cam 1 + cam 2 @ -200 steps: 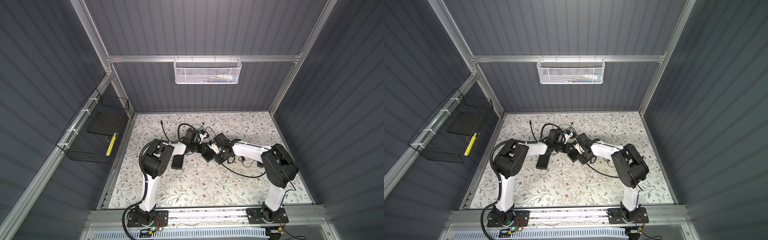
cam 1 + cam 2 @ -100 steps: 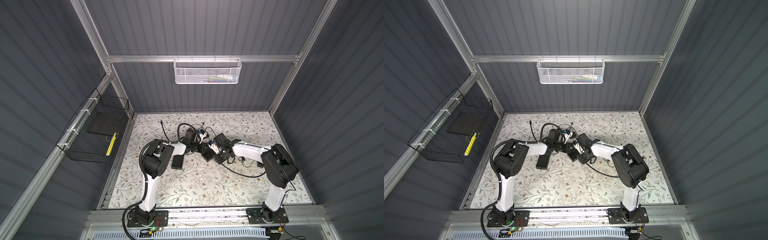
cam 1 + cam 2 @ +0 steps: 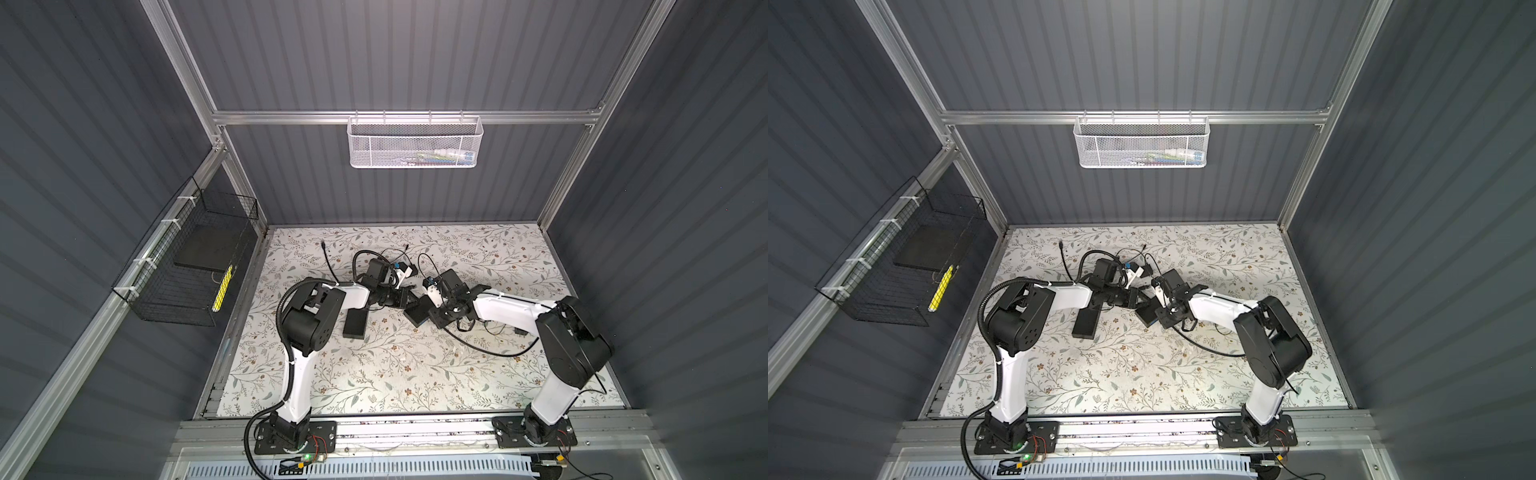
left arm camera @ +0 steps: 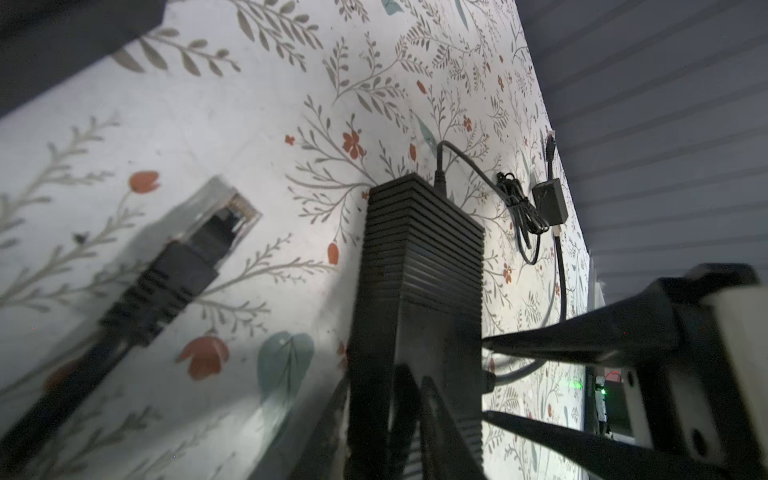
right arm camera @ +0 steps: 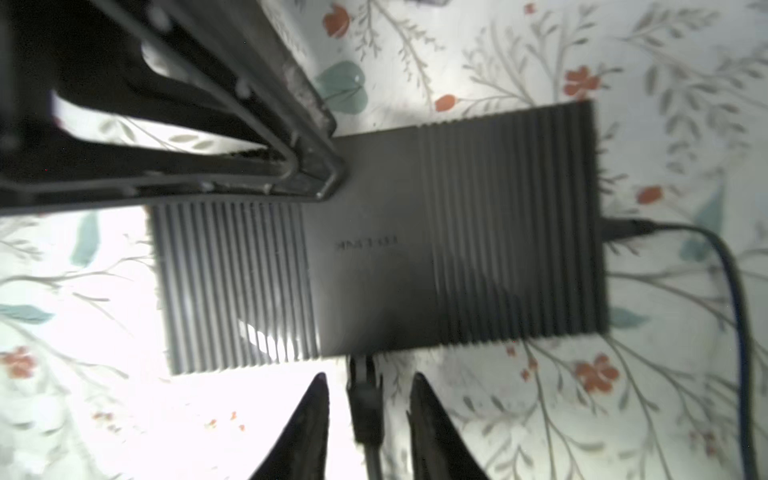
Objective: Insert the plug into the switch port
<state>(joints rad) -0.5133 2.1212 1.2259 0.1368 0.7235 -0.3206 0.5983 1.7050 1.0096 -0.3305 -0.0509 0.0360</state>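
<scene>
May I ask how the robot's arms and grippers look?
The left arm and right arm have white shells with bulky black joints; a black ribbed hose follows the left one. The left gripper and right gripper are black with pointed fingers.

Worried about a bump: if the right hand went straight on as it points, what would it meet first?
Probably the switch, its edge just ahead of the right hand, whose open fingers straddle the plug.

White mesh basket [image 3: 386, 145] hangs behind (black wire basket [image 3: 174, 307] at left).
</scene>
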